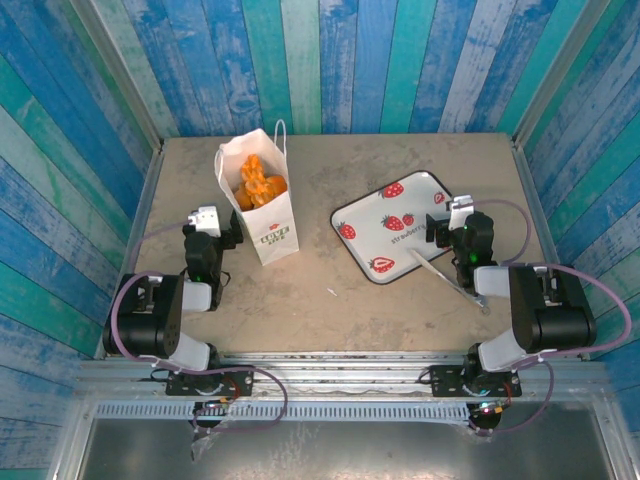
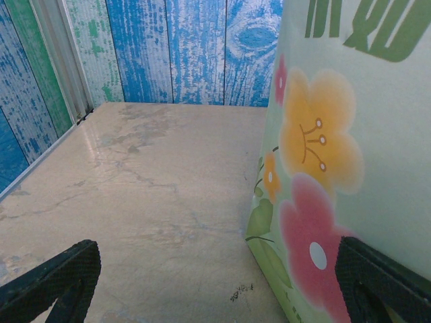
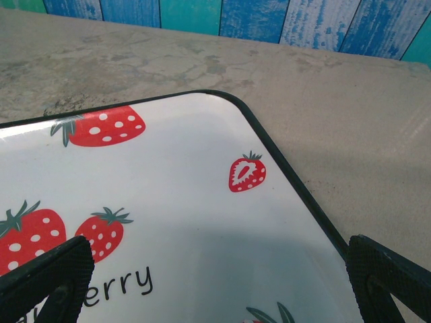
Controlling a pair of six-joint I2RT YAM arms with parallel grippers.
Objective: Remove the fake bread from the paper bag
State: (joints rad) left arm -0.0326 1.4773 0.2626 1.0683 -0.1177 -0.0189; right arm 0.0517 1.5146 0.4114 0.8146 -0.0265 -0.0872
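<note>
The white paper bag (image 1: 268, 222) stands upright at the table's centre left, its loop handle (image 1: 281, 132) sticking up at the back. Golden-orange fake bread (image 1: 259, 181) shows through its open top. My left gripper (image 1: 218, 224) sits low just left of the bag, open. In the left wrist view the bag's flower-printed side (image 2: 350, 168) is close on the right, its near corner between my fingers (image 2: 57, 279). My right gripper (image 1: 453, 214) is open at the right edge of the strawberry-print tray (image 1: 372, 213), with nothing held. Its fingertips (image 3: 47, 282) hover over the tray (image 3: 188, 202).
Metal tongs (image 1: 445, 272) lie across the tray's lower right edge, near my right arm. Blue-green plank walls (image 1: 350, 60) enclose the table on three sides. Bare tabletop (image 2: 155, 182) stretches left of and behind the bag.
</note>
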